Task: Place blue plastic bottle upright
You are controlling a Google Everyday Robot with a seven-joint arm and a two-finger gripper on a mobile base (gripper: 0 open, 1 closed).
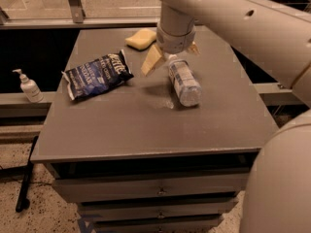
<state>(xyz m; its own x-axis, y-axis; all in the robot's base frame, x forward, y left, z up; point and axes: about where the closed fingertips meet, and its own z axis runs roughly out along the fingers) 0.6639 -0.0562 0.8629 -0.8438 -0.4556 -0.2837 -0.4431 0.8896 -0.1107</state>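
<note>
**Bottle down on its side, gripper spread over cap end**

- Gripper (171, 60): upper centre of frame, hanging from the beige arm (233, 14) that enters from the upper right. Its 2 tan fingers (151, 61) are spread wide apart, 1 on each side of the bottle's cap end. Cannot tell whether either finger touches the bottle.
- Blue plastic bottle (183, 81): right of centre on the grey table (146, 125), lying flat. White cap points up-frame under the gripper, base toward the lower right.
- Dark blue snack bag (97, 75): left of centre, flat on the table, apart from the bottle.
- Yellow sponge (141, 38): near the table's far edge, just left of the gripper.
- White pump dispenser (28, 86): upright on a ledge at far left, off the table.
- Drawers (160, 191): along the table's front, lower frame.
</note>
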